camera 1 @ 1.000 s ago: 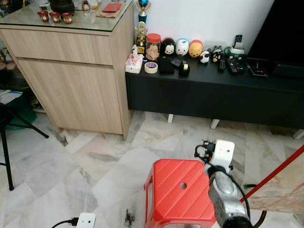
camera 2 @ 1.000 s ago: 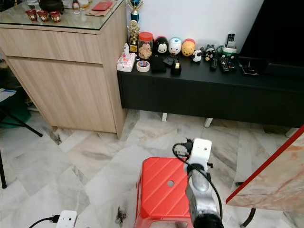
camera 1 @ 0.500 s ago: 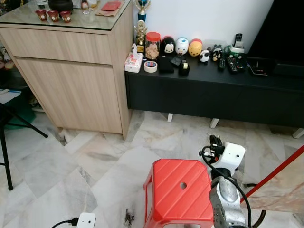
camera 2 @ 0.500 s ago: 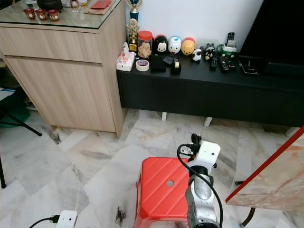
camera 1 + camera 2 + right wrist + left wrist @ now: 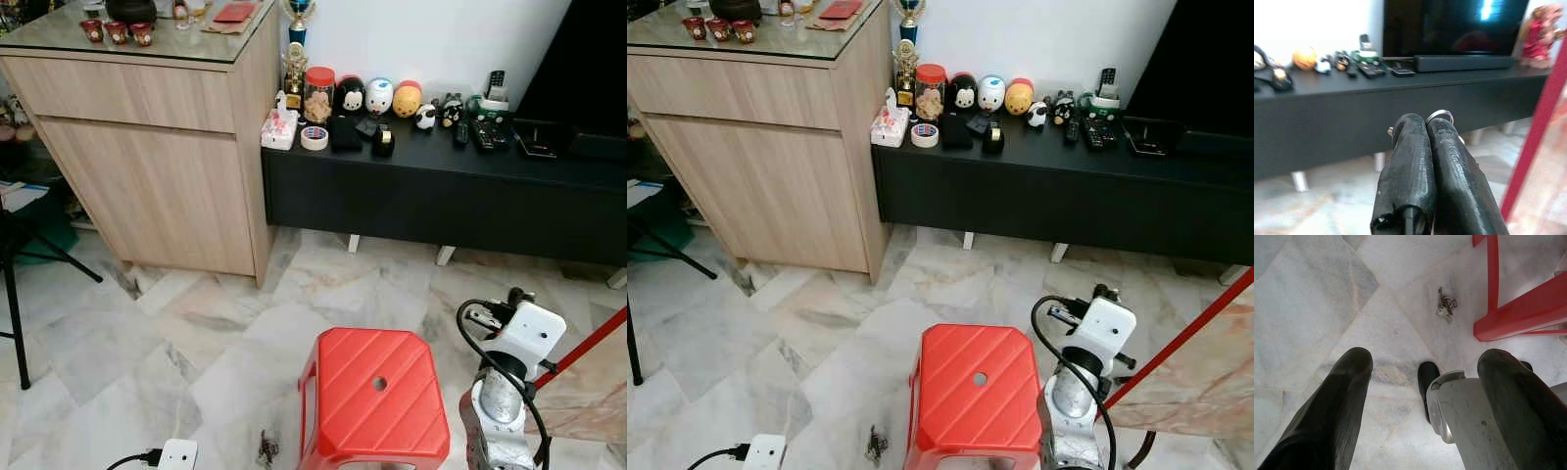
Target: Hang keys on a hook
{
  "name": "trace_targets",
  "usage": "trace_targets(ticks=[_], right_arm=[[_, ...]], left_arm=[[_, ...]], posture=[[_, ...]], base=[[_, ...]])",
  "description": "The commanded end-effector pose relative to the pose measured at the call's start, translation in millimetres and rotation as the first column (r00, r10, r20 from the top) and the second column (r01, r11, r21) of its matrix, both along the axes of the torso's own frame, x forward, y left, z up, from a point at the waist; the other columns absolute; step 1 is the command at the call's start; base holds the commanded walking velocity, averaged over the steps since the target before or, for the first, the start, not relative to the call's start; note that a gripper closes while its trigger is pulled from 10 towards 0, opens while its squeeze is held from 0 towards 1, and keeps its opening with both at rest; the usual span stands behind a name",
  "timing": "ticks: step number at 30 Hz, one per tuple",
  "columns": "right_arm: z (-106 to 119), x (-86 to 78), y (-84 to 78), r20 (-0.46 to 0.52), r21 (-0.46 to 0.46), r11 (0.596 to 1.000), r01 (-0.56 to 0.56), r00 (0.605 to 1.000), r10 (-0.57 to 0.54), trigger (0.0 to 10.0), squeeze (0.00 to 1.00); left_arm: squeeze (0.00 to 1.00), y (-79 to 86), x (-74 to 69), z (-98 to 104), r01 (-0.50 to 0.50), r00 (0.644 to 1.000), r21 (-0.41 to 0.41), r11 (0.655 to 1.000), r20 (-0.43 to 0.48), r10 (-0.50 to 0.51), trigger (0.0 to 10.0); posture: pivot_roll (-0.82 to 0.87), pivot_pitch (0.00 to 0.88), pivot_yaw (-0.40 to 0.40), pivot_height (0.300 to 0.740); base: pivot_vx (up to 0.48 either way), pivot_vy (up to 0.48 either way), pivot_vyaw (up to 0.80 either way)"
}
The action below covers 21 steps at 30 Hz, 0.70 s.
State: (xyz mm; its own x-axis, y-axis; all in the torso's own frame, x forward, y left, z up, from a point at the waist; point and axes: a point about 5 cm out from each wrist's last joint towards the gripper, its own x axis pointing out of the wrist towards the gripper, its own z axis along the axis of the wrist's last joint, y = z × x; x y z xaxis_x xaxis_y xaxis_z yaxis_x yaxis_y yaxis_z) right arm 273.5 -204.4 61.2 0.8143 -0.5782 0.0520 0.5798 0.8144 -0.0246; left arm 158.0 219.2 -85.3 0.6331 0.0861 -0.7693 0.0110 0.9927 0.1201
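My right gripper (image 5: 1426, 122) is shut, and a silver key ring (image 5: 1440, 115) pokes out between its fingertips. In the eye views its white wrist (image 5: 529, 333) stands to the right of the red stool (image 5: 372, 392), pointing at the black console (image 5: 441, 186). A second bunch of keys (image 5: 1444, 306) lies on the marble floor by the stool's left front leg, also visible from the head (image 5: 265, 448). My left gripper (image 5: 1427, 360) hangs open above the floor, well short of that bunch.
A wooden cabinet (image 5: 147, 147) stands at the left, joined to the low console with its toys and remotes. A red-framed marble board (image 5: 578, 367) leans at the right. A black stand leg (image 5: 14, 304) is on the left floor.
My right arm has swung to the right, from above the stool's right edge to open floor beside it. The keys on the floor have stayed put.
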Motion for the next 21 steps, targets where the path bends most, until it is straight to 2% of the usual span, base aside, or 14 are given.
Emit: trace_targets(ticks=[1,3,7,8,9,10,11,12,13,14,21], right_arm=[[2,-1.6,-4.1,-0.014,-0.041,0.999,0.034,0.999,-0.034,10.0,0.0],[3,-0.7,-2.7,-0.012,-0.042,0.997,0.065,0.998,-0.066,10.0,0.0],[1,1.0,0.4,-0.011,0.002,0.999,0.04,0.999,-0.039,10.0,0.0],[-1,1.6,1.8,-0.018,0.026,0.999,0.024,1.0,-0.023,10.0,0.0],[-8,2.9,7.2,-0.037,0.093,0.995,-0.033,0.999,0.037,10.0,0.0],[-8,2.9,7.2,-0.037,0.093,0.995,-0.033,0.999,0.037,10.0,0.0],[-12,3.1,11.2,-0.05,0.13,0.989,-0.067,0.996,0.074,10.0,0.0],[-20,2.4,18.5,-0.073,0.202,0.973,-0.109,0.989,0.126,10.0,0.0],[-20,2.4,18.5,-0.073,0.202,0.973,-0.109,0.989,0.126,10.0,0.0],[-26,1.1,24.9,-0.084,0.26,0.954,-0.149,0.981,0.176,10.0,0.0],[-32,-1.9,31.7,-0.09,0.302,0.93,-0.209,0.965,0.246,10.0,0.0]], left_arm=[[0.0,-2.1,-6.1,-3,0.021,0.999,0.004,1.0,-0.028,-0.021,10.0],[0.0,-2.4,-5.9,-3,0.021,0.999,0.003,1.0,-0.028,-0.021,10.0],[0.0,-2.3,-5.9,-3,0.02,0.999,0.001,1.0,-0.028,-0.02,10.0],[0.0,-2.1,-5.8,-3,0.02,0.999,0.001,1.0,-0.028,-0.02,10.0],[0.0,-1.9,-5.7,-3,0.02,0.999,0.002,1.0,-0.028,-0.02,10.0],[0.0,-1.9,-5.7,-3,0.02,0.999,0.002,1.0,-0.028,-0.02,10.0],[0.0,-1.8,-5.7,-3,0.02,0.999,0.002,1.0,-0.027,-0.02,10.0],[0.0,-1.7,-5.5,-3,0.02,0.999,0.002,1.0,-0.027,-0.02,10.0],[0.0,-1.7,-5.5,-3,0.02,0.999,0.002,1.0,-0.027,-0.02,10.0],[0.0,-1.6,-5.4,-3,0.019,0.999,0.003,1.0,-0.026,-0.019,10.0],[0.0,-3.4,-6.5,-4,0.015,0.999,0.004,1.0,-0.028,-0.015,10.0]], posture=[[0.02,0.035,-0.076,0.74],[0.02,0.035,-0.076,0.74],[0.02,0.038,-0.077,0.74],[0.02,0.038,-0.077,0.74],[0.02,0.038,-0.077,0.74],[0.02,0.038,-0.077,0.74],[0.02,0.038,-0.077,0.74],[0.02,0.038,-0.077,0.74],[0.02,0.038,-0.077,0.74],[0.02,0.04,-0.078,0.74],[0.02,0.043,-0.08,0.74]], base=[[0.0,0.0,0.0],[0.0,0.0,0.0],[0.0,0.0,0.0],[0.0,0.0,0.0],[0.0,0.0,0.0],[0.0,0.0,0.0],[0.0,0.0,0.0],[0.0,0.0,0.0],[0.0,0.0,0.0],[0.0,0.0,0.0],[0.0,0.0,0.0]])
